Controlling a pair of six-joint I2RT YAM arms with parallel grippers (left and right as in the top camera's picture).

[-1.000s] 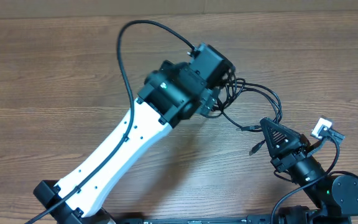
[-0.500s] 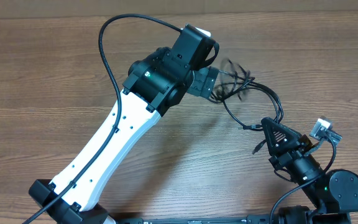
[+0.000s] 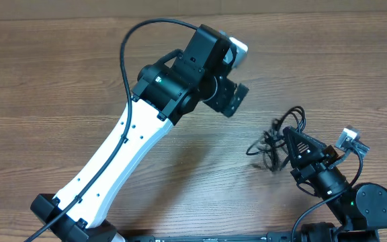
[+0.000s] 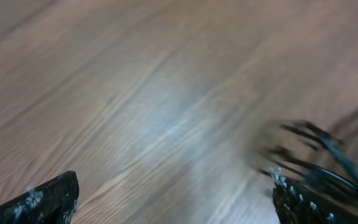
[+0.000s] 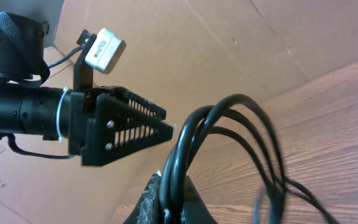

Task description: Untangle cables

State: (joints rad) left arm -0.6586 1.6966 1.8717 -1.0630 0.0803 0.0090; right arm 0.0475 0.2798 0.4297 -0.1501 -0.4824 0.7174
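Where the two arms face each other over the wooden table [image 3: 52, 81], the holdings are as follows.

1. Left gripper [image 4: 173, 199]: jaws spread wide, holding nothing. Its fingers [image 4: 45, 198] sit in the two lower corners of the left wrist view, with bare tabletop between them.

2. Right gripper [image 3: 292, 139]: jaws closed, clamping the cables [image 3: 272, 142]. In the right wrist view the cords rise from between its fingertips, arch up in a tight bundle of three or four strands and fall away to the right.

3. Cables: thin black cords bunched into one small tangle at the right gripper's tip, with loose loops hanging in the air just beyond it. They are apart from the left gripper, ahead of its right-hand finger. In the left wrist view they are blurred, so I cannot tell single strands or plug ends.

4. Cardboard sheet [image 5: 241, 43]: brown and creased, behind the left gripper in the right wrist view.
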